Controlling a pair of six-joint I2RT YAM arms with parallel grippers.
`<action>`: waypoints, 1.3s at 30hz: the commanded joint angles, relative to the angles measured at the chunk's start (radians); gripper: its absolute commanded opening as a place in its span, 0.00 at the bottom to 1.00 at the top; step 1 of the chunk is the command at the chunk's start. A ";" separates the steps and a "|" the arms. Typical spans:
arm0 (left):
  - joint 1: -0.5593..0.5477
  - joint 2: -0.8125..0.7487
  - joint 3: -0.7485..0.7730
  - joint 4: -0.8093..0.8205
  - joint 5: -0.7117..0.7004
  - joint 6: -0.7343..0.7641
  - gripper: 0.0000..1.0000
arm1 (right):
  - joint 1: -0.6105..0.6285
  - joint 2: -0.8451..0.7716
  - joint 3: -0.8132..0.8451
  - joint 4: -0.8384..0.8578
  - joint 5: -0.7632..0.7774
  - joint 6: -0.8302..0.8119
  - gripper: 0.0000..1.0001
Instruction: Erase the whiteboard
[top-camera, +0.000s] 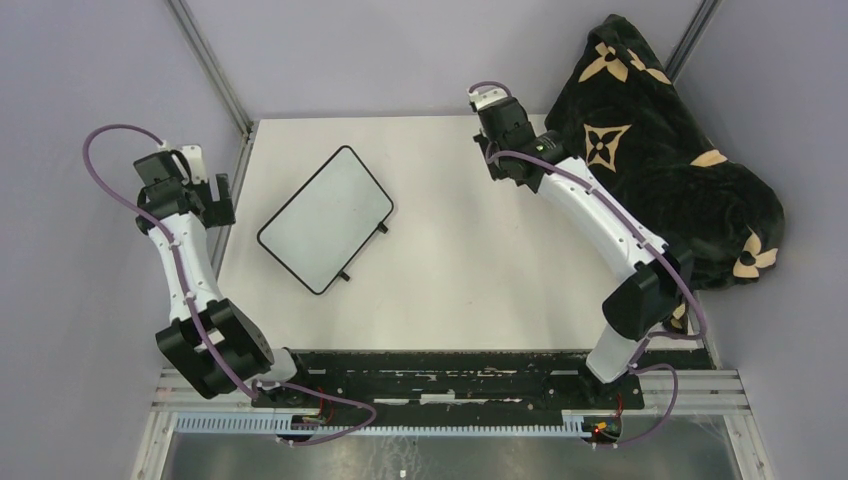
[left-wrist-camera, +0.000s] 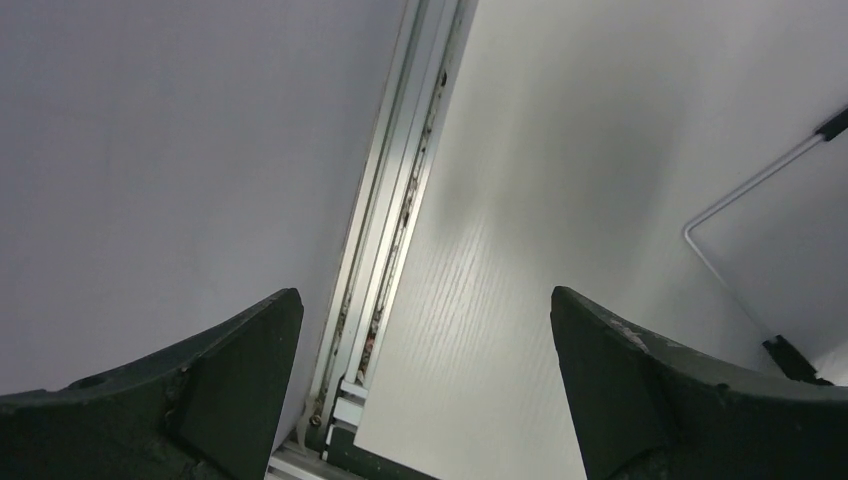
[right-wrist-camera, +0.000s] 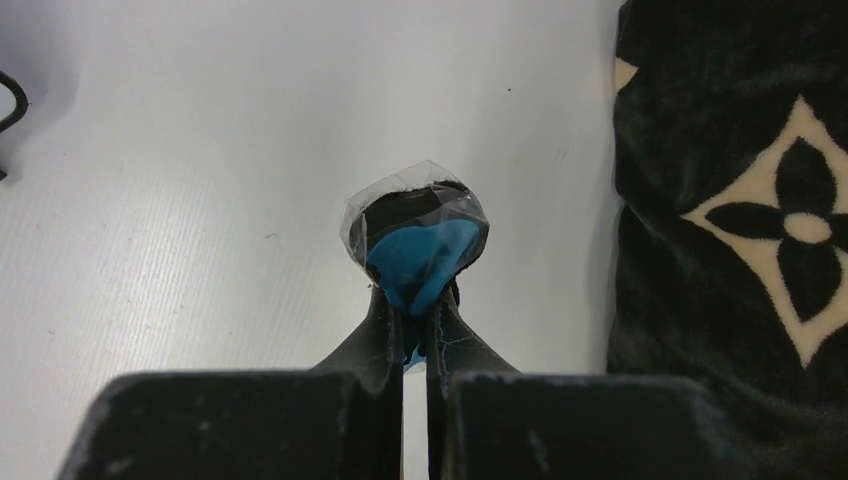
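The whiteboard (top-camera: 325, 220) lies tilted on the left half of the white table, black-framed, and its surface looks blank. One corner of it shows in the left wrist view (left-wrist-camera: 790, 250) and a sliver of its frame in the right wrist view (right-wrist-camera: 10, 100). My left gripper (left-wrist-camera: 425, 295) hangs open and empty over the table's left edge (top-camera: 215, 195), left of the board. My right gripper (right-wrist-camera: 415, 300) is shut on a blue eraser (right-wrist-camera: 420, 240) wrapped in clear film. It is held above bare table at the back (top-camera: 492, 158), right of the board.
A dark plush blanket (top-camera: 650, 150) with beige flower patterns is heaped at the back right, close beside the right gripper (right-wrist-camera: 730, 250). An aluminium rail (left-wrist-camera: 390, 230) and grey wall run along the table's left edge. The black base plate (top-camera: 450, 375) spans the near edge.
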 joint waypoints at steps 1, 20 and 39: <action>0.004 -0.031 -0.077 0.048 -0.049 0.021 0.99 | -0.016 0.074 0.111 -0.108 -0.034 0.063 0.01; 0.086 0.130 -0.184 0.109 0.066 -0.097 0.99 | -0.106 0.178 -0.087 -0.202 -0.149 0.175 0.00; 0.101 0.170 -0.228 0.176 0.207 -0.114 0.99 | -0.187 0.204 -0.259 -0.135 -0.259 0.194 0.34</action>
